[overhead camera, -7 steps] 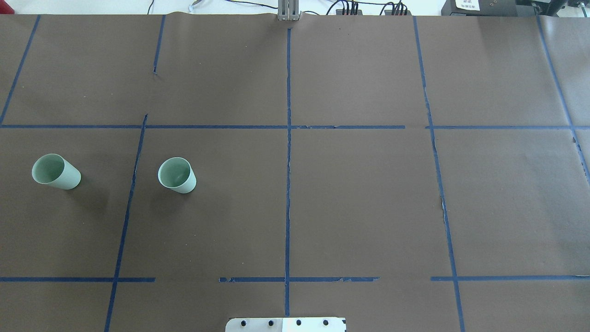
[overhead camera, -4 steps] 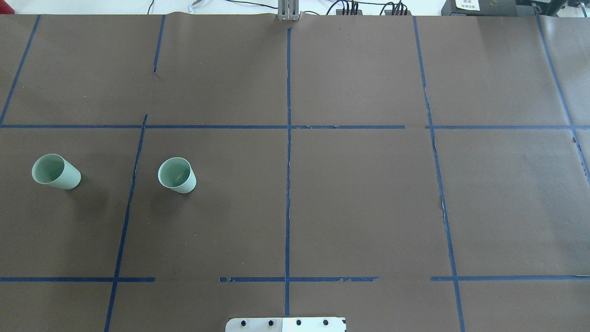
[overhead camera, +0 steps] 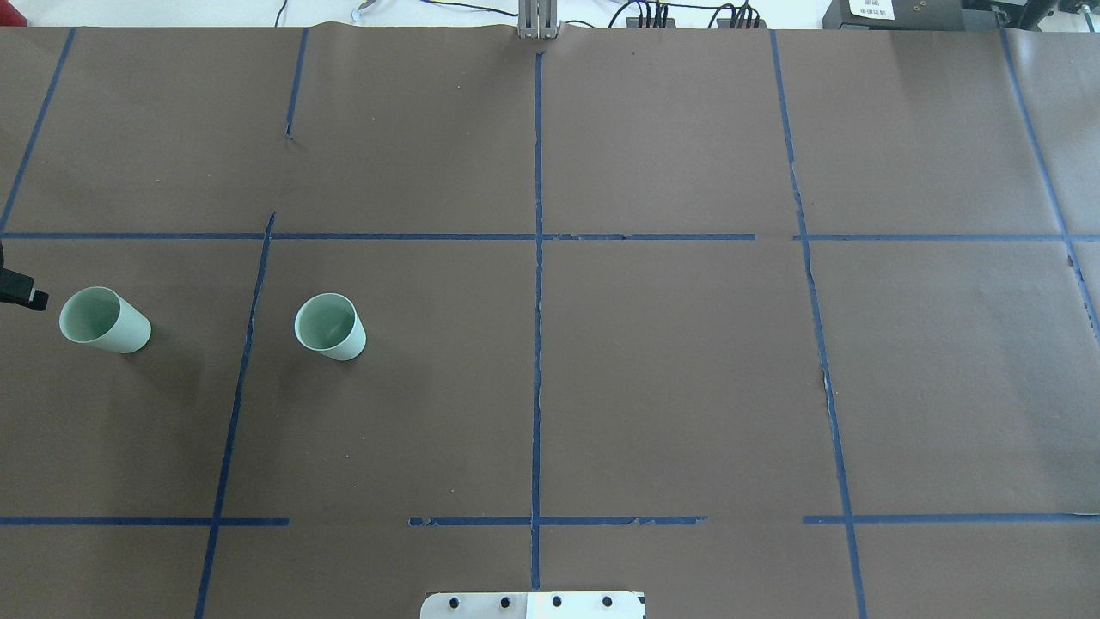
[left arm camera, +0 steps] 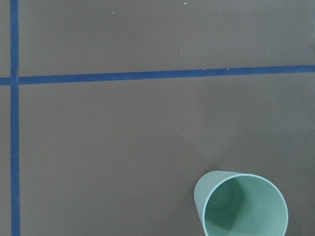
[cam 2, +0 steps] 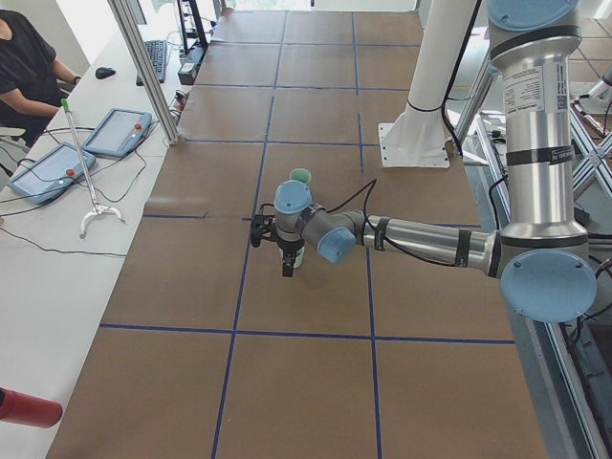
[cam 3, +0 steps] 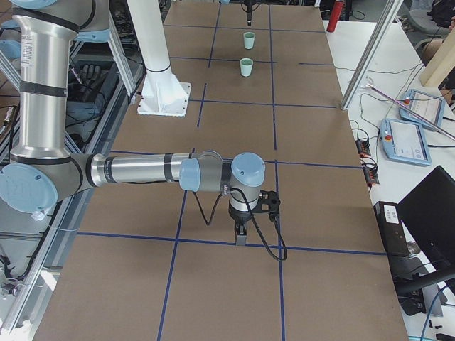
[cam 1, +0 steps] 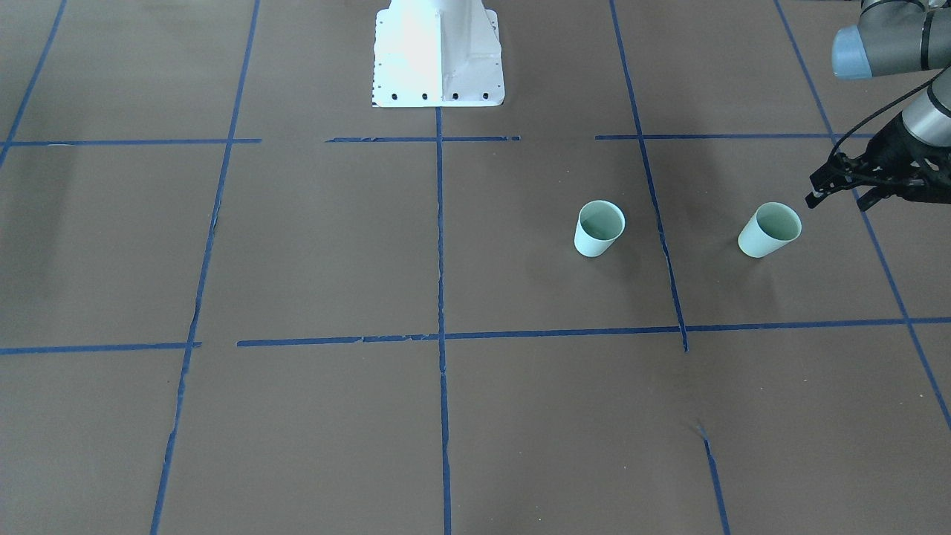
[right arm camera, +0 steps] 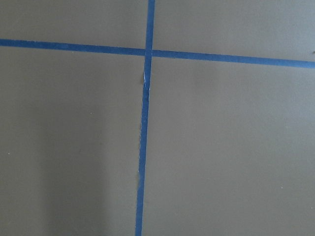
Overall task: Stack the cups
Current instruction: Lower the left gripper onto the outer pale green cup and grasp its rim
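Observation:
Two pale mint-green cups stand upright and apart on the brown table. One cup [overhead camera: 330, 327] [cam 1: 599, 229] is nearer the middle. The other cup [overhead camera: 105, 320] [cam 1: 770, 230] is nearer the table's left end and also shows at the bottom right of the left wrist view [left arm camera: 243, 207]. My left gripper [cam 1: 837, 200] hovers just outside this outer cup, above the table, with its jaws open and empty. One of its fingertips [overhead camera: 34, 298] shows at the overhead view's left edge. My right gripper [cam 3: 240, 234] points down at bare table far from both cups; I cannot tell whether it is open or shut.
The robot's white base [cam 1: 438, 56] stands at the table's near-robot edge in the middle. Blue tape lines [overhead camera: 538, 258] divide the brown cover into squares. Tablets and cables [cam 2: 91, 153] lie on the white side bench.
My left gripper's tip has come into the overhead view at the left edge, beside the outer cup. The cups have not moved.

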Controlling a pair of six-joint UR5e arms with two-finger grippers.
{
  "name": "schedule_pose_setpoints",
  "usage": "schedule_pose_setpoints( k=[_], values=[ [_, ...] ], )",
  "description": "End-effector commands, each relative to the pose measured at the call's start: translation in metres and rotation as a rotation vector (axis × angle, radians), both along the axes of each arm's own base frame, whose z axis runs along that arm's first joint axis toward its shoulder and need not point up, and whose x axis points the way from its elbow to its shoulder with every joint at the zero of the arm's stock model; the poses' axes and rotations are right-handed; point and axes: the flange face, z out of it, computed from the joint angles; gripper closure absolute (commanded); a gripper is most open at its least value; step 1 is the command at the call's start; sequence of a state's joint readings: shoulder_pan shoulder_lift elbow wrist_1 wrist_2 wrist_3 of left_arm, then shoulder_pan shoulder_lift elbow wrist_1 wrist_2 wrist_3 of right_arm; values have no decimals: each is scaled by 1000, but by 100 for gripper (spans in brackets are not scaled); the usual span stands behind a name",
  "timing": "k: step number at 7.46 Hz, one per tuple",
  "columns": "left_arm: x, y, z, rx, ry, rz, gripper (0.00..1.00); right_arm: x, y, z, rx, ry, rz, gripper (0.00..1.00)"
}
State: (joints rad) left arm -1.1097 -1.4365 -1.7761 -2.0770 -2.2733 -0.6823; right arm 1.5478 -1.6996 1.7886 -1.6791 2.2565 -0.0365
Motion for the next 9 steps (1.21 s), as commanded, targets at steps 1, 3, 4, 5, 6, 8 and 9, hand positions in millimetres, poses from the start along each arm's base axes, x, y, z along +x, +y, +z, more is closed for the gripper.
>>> schedule_pose_setpoints(
  k=[1,3,4,5,6,8,9],
  values=[
    [17,-13,7,-17,-7,1,0,0,0,0,0,0,0,0],
    [39,-16,2,-26,-1,22,0,0,0,0,0,0,0,0],
    [54,-14,2,-30,0,45,0,0,0,0,0,0,0,0],
    [62,-11,3,-34,-2,61,0,0,0,0,0,0,0,0],
    [63,-11,6,-33,-12,60,8,0,0,0,0,0,0,0],
    [62,-12,9,-19,-26,59,51,0,0,0,1,0,0,0],
    [62,-12,11,-19,-28,61,72,0,0,0,0,0,0,0]
  ],
)
